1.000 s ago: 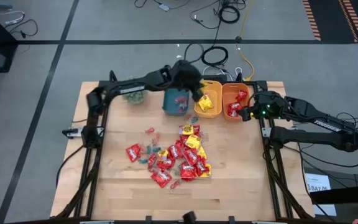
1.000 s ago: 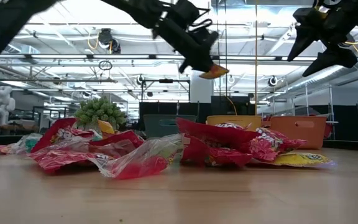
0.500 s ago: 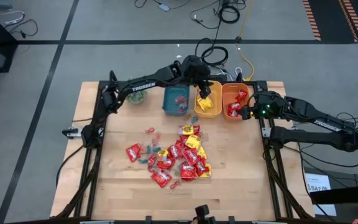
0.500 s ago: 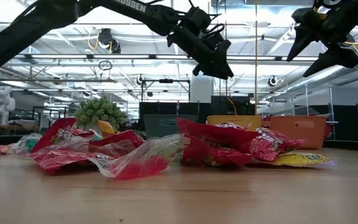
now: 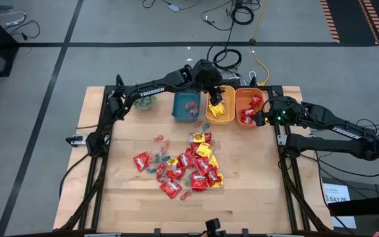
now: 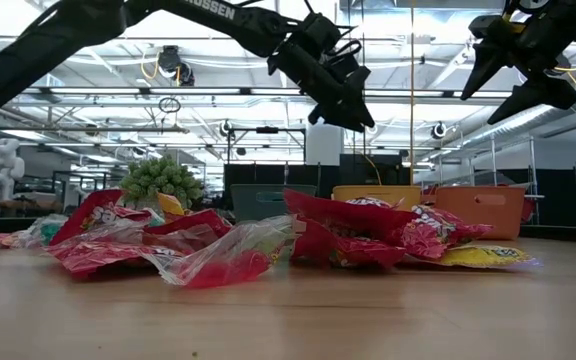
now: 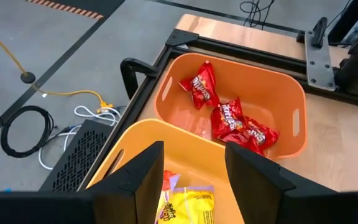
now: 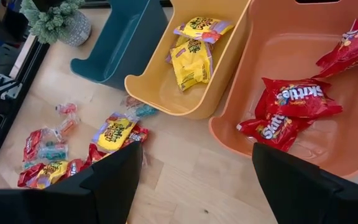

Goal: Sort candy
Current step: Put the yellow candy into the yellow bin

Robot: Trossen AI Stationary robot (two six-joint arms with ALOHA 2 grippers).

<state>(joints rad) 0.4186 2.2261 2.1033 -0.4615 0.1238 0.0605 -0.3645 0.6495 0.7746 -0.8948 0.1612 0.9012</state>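
Note:
A heap of candy (image 5: 189, 168), red and yellow packets with small pale pieces, lies mid-table. At the far edge stand a teal bin (image 5: 188, 105), a yellow bin (image 5: 220, 105) and an orange bin (image 5: 247, 107). My left gripper (image 5: 214, 94) hangs open above the yellow bin (image 7: 135, 155), slanting down, with nothing between its fingers (image 7: 194, 155). Yellow packets (image 7: 188, 202) lie in the bin below it. Red packets (image 7: 235, 121) lie in the orange bin. My right gripper (image 5: 262, 118) waits open and raised at the orange bin's right side (image 8: 197, 162).
A small green spiky plant (image 5: 141, 102) stands left of the teal bin. Loose small sweets (image 5: 158, 139) lie between the heap and the bins. Bare wood shows on the table's left and near parts. Dark frame rails (image 5: 104, 131) run along both table sides.
My left gripper has carried a yellow packet a little toward the table's right edge, over the yellow bin, then opened and let go. The packet has dropped out of the fingers and no longer hangs below them. The gripper has since kept still.

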